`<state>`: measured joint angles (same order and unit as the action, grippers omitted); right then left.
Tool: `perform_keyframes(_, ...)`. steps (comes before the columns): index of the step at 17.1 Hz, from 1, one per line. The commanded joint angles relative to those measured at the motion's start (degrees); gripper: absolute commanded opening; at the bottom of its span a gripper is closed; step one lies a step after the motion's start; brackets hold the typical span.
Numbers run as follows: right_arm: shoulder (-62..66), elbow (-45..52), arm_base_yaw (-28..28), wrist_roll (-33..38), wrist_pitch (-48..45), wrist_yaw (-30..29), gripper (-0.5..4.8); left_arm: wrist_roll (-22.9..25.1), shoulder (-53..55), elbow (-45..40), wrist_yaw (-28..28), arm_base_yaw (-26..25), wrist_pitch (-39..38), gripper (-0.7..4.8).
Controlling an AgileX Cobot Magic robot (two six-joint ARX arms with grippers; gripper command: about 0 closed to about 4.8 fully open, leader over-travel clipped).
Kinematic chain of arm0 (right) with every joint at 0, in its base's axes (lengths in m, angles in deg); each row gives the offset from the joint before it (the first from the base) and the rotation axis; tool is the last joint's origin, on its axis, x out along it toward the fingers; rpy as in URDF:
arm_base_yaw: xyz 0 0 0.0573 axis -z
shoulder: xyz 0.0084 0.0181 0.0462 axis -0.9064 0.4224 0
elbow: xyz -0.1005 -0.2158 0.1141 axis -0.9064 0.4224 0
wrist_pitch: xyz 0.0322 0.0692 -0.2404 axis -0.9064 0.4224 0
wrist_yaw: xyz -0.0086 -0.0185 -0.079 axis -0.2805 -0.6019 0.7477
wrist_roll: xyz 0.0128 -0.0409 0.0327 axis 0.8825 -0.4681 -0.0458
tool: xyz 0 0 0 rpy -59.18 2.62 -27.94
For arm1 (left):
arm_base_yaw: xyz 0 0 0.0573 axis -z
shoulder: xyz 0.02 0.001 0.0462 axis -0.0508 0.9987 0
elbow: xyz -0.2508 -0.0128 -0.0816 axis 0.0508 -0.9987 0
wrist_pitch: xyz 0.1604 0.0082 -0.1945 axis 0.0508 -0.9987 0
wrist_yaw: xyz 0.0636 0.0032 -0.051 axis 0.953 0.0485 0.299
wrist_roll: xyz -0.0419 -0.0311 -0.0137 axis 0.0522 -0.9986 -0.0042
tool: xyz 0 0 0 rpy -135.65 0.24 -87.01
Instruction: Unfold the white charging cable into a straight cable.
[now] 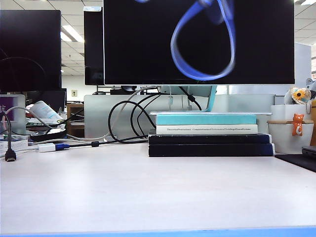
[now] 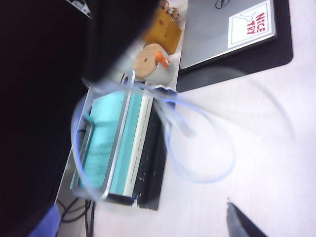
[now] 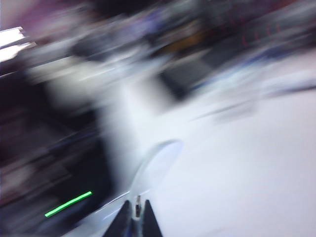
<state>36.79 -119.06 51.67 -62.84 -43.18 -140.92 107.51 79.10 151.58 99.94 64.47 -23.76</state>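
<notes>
1. The cable (image 3: 157, 159) is not straight yet. It rises in a curve straight out of the right gripper (image 3: 134, 216), whose fingers are pressed together on the cord.
2. In the exterior view the cable (image 1: 201, 49) hangs high in the air as one open loop, smeared by motion, with no fingers in sight.
3. In the left wrist view the loop (image 2: 197, 163) floats well apart from the left gripper's two visible fingertips (image 2: 242, 223). Those tips stand off to either side with nothing against them, so I judge these fingers spread and empty.
4. Done: the cable is lifted clear of the table (image 1: 148, 197). Left, as I judge it: take the free end and draw the loop out flat.
5. Count: one cable, one loop, and two grippers, of which one is holding.
6. Beyond the loop, far from the fingertips: one stack of four books (image 1: 210, 134) and one laptop (image 2: 217, 34).
</notes>
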Motion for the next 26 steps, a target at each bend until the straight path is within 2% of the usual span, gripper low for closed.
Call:
perform_keyframes(1, -0.1, -0.2, -0.7, 2.3, -0.8, -11.9, -0.05, -1.4, -0.2, 0.2, 0.2, 0.0, -0.5, 4.79)
perform_keyframes(2, 0.1, -0.2, -0.7, 1.5, 0.0, -13.4, -0.05, -1.9, -0.2, 0.2, 0.1, 0.0, -0.5, 4.79)
perform_keyframes(3, -0.9, -0.2, -0.7, -1.6, 2.3, 0.9, -0.05, -1.9, -0.2, 0.2, 0.2, 0.0, -0.3, 4.79)
perform_keyframes(4, -2.1, -0.1, -1.0, -4.0, 4.9, 19.7, -0.05, -1.9, -0.4, 0.2, 0.4, 0.0, -0.4, 4.79)
perform_keyframes(5, -2.1, -0.2, -1.5, -4.1, 5.4, 11.3, -0.05, -1.9, -0.5, 0.2, 0.3, 0.0, -0.4, 4.79)
perform_keyframes(6, -1.6, -0.2, -1.4, -4.1, 4.8, -4.2, -0.05, -2.1, -0.6, 0.2, 0.3, 0.1, -0.5, 4.79)
perform_keyframes(7, -1.6, -0.2, -1.2, -4.1, 5.0, -1.5, -0.05, -2.2, -0.5, 0.2, 0.3, 0.0, -0.5, 4.79)
perform_keyframes(8, -2.3, -0.2, -1.3, -4.1, 6.9, 12.3, -0.05, -2.4, -0.5, 0.2, 0.3, 0.0, -0.3, 4.79)
perform_keyframes(9, -2.3, -0.2, -1.5, -4.1, 7.7, 17.8, -0.05, -2.6, -0.5, 0.2, 0.3, 0.0, -0.3, 4.79)
perform_keyframes(11, -1.6, -0.2, -2.0, -4.5, 6.8, 1.9, -0.05, -3.4, -0.8, 0.2, 0.0, 0.0, -1.2, 4.79)
perform_keyframes(12, -2.1, -0.2, -2.4, -4.5, 7.7, 14.1, -0.05, -3.7, -0.8, 0.2, 0.1, 0.0, -1.2, 4.79)
perform_keyframes(13, -2.0, -0.2, -2.6, -4.6, 5.3, 13.0, -0.05, -4.5, -1.3, 0.2, 0.2, 0.0, -2.0, 4.79)
perform_keyframes(14, -2.4, -0.2, -2.1, -4.7, 4.2, 16.1, -0.05, -4.7, -1.5, 0.2, 0.2, 0.0, -2.6, 4.79)
perform_keyframes(16, -4.3, -0.2, -1.0, -8.1, 6.3, 29.9, -0.05, -6.0, -1.6, 0.2, 0.4, -0.1, -3.2, 4.79)
perform_keyframes(18, -5.8, -0.2, -0.3, -13.2, 12.3, 41.2, -0.05, -5.9, -1.6, 0.1, 0.5, -0.1, -3.6, 4.79)
perform_keyframes(20, -7.8, -0.2, -0.1, -16.9, 18.6, 50.0, -0.05, -5.9, -1.6, 0.2, 1.7, -0.2, -3.4, 4.79)
perform_keyframes(22, -8.2, -0.2, -0.1, -17.2, 19.4, 54.0, -0.05, -5.7, -1.6, 0.1, 5.1, -1.3, -3.1, 4.79)
perform_keyframes(23, -8.3, -0.2, -0.1, -17.4, 19.1, 53.1, -0.05, -5.8, -1.6, 0.1, 6.3, -1.6, -3.0, 4.79)
perform_keyframes(25, -8.3, -0.2, -0.5, -15.3, 14.3, 36.2, -0.05, -6.7, -1.9, 0.1, 10.8, -1.6, -3.0, 4.79)
perform_keyframes(26, -7.1, -0.2, -2.0, -8.5, 6.2, 25.2, -0.05, -6.9, -2.5, 0.1, 13.4, -1.6, -3.4, 4.79)
